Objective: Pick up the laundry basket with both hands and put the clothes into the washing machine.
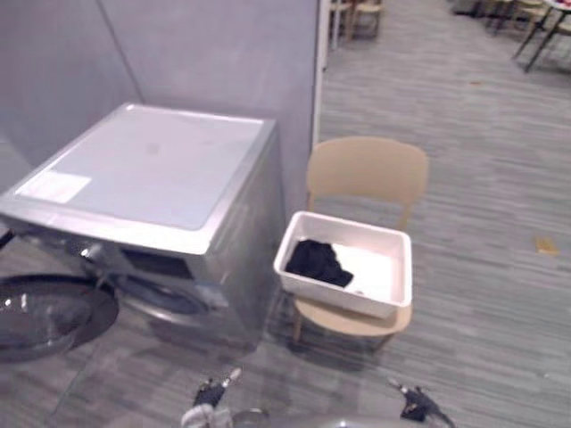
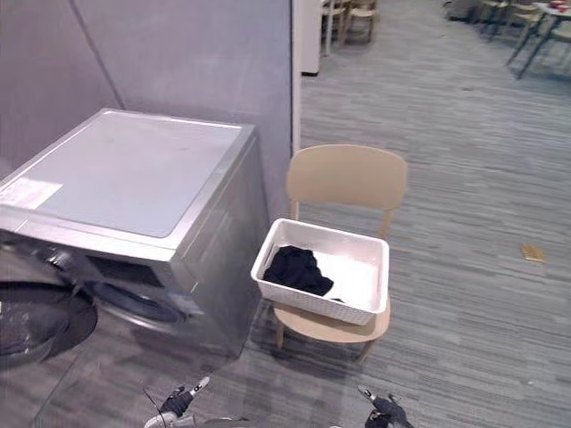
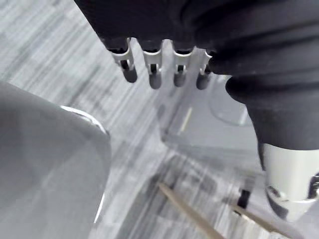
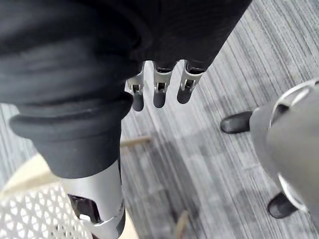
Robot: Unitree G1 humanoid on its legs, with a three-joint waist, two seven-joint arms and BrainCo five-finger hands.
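Note:
A white laundry basket (image 1: 390,267) sits on the seat of a tan chair (image 1: 366,169), with a black garment (image 1: 318,262) lying in its left half. To its left stands the silver washing machine (image 1: 152,169); its round dark door (image 1: 49,316) is swung open at the lower left. My left hand (image 1: 214,390) and right hand (image 1: 416,407) hang low in front of the chair, apart from the basket. In the left wrist view the left hand (image 3: 152,64) has straight fingers and holds nothing. The right hand (image 4: 158,92) is likewise relaxed, with the basket's lattice wall (image 4: 30,219) close by.
A grey partition wall (image 1: 205,53) stands behind the machine and the chair. Grey striped floor (image 1: 482,294) stretches out to the right, with a small tan object (image 1: 546,243) lying on it. More chairs and table legs (image 1: 535,27) stand far back.

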